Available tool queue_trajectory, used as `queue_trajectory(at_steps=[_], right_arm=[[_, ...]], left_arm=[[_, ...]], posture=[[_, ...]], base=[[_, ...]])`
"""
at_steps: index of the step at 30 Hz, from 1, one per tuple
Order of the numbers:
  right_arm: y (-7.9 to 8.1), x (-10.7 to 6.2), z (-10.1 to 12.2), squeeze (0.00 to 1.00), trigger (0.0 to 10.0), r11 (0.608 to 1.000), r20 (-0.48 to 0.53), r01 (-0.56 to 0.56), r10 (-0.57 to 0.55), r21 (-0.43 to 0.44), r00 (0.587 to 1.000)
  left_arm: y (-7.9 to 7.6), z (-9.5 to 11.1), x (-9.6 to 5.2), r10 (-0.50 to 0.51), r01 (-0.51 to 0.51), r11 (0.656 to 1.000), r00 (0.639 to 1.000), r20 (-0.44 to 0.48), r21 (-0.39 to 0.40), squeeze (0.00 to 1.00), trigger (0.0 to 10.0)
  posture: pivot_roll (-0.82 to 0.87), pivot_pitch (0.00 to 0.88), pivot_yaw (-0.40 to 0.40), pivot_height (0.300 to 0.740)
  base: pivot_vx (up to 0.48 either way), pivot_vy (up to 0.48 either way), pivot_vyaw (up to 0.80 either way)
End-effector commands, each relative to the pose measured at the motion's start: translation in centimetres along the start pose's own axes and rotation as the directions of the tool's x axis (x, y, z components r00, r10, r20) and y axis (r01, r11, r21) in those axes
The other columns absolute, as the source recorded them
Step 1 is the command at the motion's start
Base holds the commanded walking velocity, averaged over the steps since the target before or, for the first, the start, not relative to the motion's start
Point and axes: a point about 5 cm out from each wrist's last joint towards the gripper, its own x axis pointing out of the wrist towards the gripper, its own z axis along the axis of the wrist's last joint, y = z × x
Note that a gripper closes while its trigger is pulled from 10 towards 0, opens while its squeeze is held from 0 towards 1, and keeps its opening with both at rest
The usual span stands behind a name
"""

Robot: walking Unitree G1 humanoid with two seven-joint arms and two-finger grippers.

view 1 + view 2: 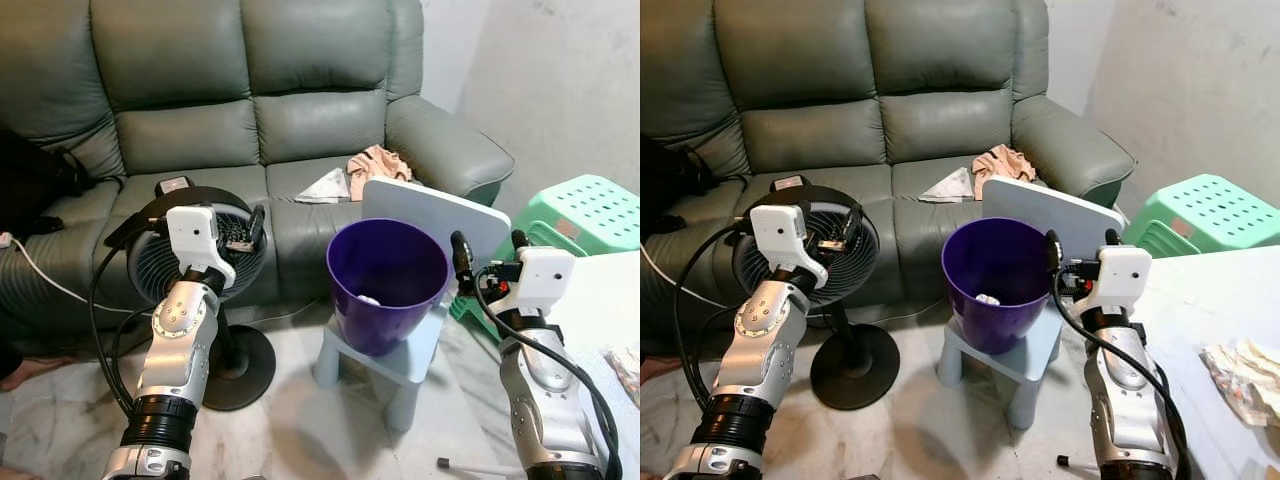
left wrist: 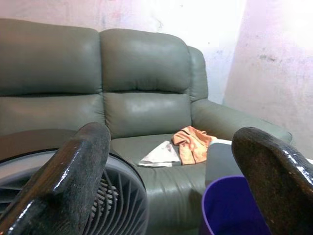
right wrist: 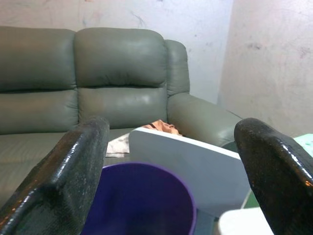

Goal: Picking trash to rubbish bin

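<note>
Bin: smooth purple plastic rubbish bin [image 1: 388, 283] upright, mouth up, on pale stool [image 1: 412, 352] just left of my right gripper [image 1: 487, 250] | small white trash [image 1: 987, 298] inside | both grippers spread, empty; left gripper [image 1: 243, 228] before round fan [image 1: 150, 262]

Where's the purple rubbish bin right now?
The purple rubbish bin stands on a small pale blue stool in front of the green sofa, between both arms, nearer the right end effector.

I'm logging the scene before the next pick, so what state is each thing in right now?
Left gripper: open, empty, raised before the fan.
Right gripper: open, empty, beside the bin.
Purple bin: upright on a small stool, one pale scrap inside.
Crumpled trash: lying on the white table.
</note>
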Motion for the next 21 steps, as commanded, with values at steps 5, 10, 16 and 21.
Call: queue_trajectory(at_steps=[5,10,16,21], right_arm=[[0.3,0.0,0.2,0.00,10.0,1.000,0.000,-0.003,0.003,-0.004,1.000],[0.2,-0.7,0.0,0.00,10.0,1.000,-0.014,0.000,0.000,-0.003,1.000],[-0.1,-1.2,0.2,0.00,10.0,0.999,-0.011,0.026,-0.026,-0.020,1.000],[-0.3,-1.9,0.2,0.00,10.0,0.999,-0.017,0.047,-0.047,-0.014,0.999]], left_arm=[[0.1,-0.3,-0.1,0.012,-0.012,1.000,1.000,-0.017,-0.014,0.00,10.0],[-0.1,-0.6,-0.1,0.007,-0.007,1.000,1.000,-0.027,-0.011,0.00,10.0],[-0.6,-0.9,-0.1,-0.007,0.006,0.999,0.999,-0.039,-0.032,0.00,10.0],[-0.9,-1.1,0.1,-0.020,0.018,0.999,0.998,-0.053,-0.039,0.00,10.0]], posture=[[0.04,0.000,0.009,0.740],[0.03,0.000,0.009,0.740],[0.00,0.025,0.026,0.740],[-0.02,0.031,0.039,0.740]], base=[[0.000,0.000,-0.77],[0.000,0.000,-0.77],[0.000,0.000,-0.77],[0.000,0.154,-0.77]])
